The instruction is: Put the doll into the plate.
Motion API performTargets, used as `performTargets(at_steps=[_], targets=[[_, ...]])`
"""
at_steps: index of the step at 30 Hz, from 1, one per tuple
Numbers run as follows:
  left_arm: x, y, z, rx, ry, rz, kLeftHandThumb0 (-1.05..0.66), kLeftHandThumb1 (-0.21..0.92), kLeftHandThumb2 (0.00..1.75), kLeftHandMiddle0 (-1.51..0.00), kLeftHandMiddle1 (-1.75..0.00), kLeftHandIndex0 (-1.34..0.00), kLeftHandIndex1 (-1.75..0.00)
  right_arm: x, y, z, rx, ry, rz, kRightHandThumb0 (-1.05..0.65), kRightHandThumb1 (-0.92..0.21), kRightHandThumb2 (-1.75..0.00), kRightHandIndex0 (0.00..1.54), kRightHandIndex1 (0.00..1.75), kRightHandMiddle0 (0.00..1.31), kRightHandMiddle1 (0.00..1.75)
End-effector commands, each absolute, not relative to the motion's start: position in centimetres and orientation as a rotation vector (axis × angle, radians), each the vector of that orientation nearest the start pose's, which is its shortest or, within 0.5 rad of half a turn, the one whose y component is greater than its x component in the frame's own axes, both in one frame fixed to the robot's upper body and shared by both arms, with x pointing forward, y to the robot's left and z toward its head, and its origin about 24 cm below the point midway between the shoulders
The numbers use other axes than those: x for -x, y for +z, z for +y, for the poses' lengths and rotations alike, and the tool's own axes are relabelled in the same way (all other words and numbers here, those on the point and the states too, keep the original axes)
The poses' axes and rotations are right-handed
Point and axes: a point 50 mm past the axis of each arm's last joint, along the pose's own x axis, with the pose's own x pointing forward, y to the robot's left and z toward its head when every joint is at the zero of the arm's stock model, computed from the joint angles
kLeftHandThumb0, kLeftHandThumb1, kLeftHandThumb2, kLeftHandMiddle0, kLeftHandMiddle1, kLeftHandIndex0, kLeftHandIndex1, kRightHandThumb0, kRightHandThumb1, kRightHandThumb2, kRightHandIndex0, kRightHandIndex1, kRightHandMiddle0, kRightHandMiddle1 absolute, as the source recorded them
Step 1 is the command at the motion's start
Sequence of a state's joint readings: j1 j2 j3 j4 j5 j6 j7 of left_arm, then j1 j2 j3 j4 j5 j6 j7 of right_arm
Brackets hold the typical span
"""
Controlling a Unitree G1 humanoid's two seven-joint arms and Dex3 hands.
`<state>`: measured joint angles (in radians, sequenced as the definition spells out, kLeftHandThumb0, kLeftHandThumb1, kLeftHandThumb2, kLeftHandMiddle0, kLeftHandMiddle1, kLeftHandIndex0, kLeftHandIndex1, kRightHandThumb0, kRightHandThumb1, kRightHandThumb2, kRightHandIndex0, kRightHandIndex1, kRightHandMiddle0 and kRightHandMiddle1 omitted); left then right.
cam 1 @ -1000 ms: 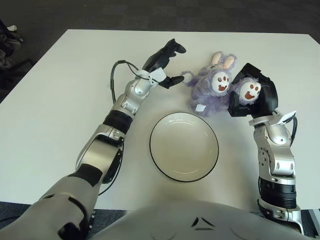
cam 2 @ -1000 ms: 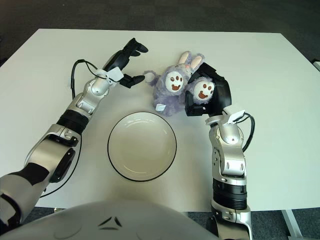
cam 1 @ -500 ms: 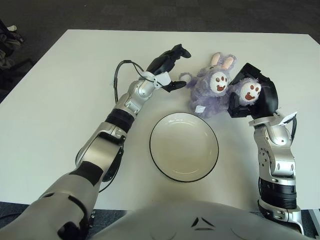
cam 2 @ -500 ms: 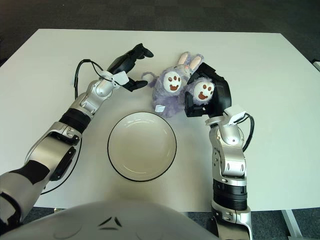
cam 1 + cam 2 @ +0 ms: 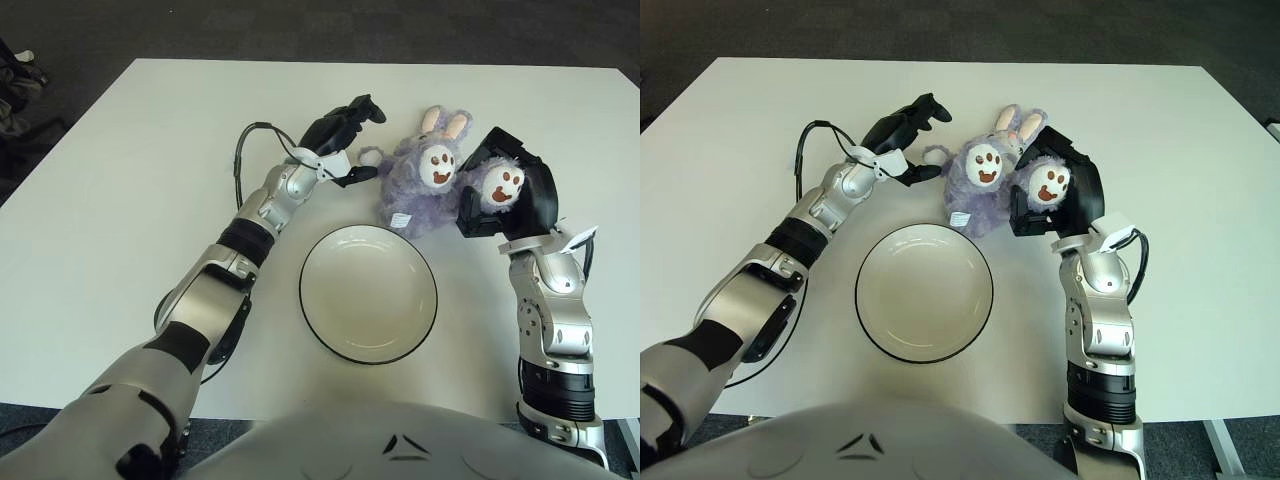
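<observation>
A: Status?

B: Grasp step. Doll (image 5: 425, 180) lies on the table (image 5: 120, 200) just beyond the plate (image 5: 368, 292), none of it in the plate. My right hand (image 5: 510, 195) is cupped round the doll's right foot, fingers curled against the plush. Looks like contact, but I'd not call it a firm grip.

A: Left?

B: Left hand (image 5: 342, 140) hovers just beside the doll's left side, fingers spread, holding nothing. One fingertip sits near the doll's fuzzy paw; can't tell if it touches.

A: Next?

B: I'd guess: bring the left in against the plush, squeeze from both sides, lift, carry toward me, lower over the plate's middle. It's soft and floppy, so a one-sided hold may let it sag or roll off the rim.
</observation>
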<state>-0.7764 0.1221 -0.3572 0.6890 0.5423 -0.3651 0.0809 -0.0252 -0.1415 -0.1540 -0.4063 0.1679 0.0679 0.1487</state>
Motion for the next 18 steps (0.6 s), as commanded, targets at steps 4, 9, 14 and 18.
performTargets(at_steps=[4,9,14,18], targets=[[-35.62,13.19,4.08,-0.863,-0.426,-0.550,0.01,0.39,1.13,-0.66,-1.55,-0.40,-1.61,-23.87,14.51,-19.17,0.038,0.061,-0.399,-0.01,-0.09,-1.52,0.71,1.67,0.70,1.65],[-35.59,13.13,4.11,-0.843,-0.391,-0.537,-0.01,0.24,1.36,-0.62,-1.68,-0.55,-1.68,-23.86,14.54,-19.17,0.042,0.059,-0.402,-0.01,-0.09,-1.52,0.71,1.67,0.70,1.65],[-35.47,13.08,4.16,-0.822,-0.354,-0.540,-0.01,0.17,1.47,-0.62,-1.74,-0.60,-1.72,-23.86,14.52,-19.18,0.041,0.059,-0.403,-0.01,-0.09,-1.52,0.71,1.68,0.70,1.66],[-35.44,13.05,4.19,-0.816,-0.340,-0.539,-0.01,0.15,1.50,-0.63,-1.74,-0.62,-1.72,-23.85,14.49,-19.22,0.051,0.051,-0.397,-0.01,-0.08,-1.52,0.71,1.68,0.70,1.66]])
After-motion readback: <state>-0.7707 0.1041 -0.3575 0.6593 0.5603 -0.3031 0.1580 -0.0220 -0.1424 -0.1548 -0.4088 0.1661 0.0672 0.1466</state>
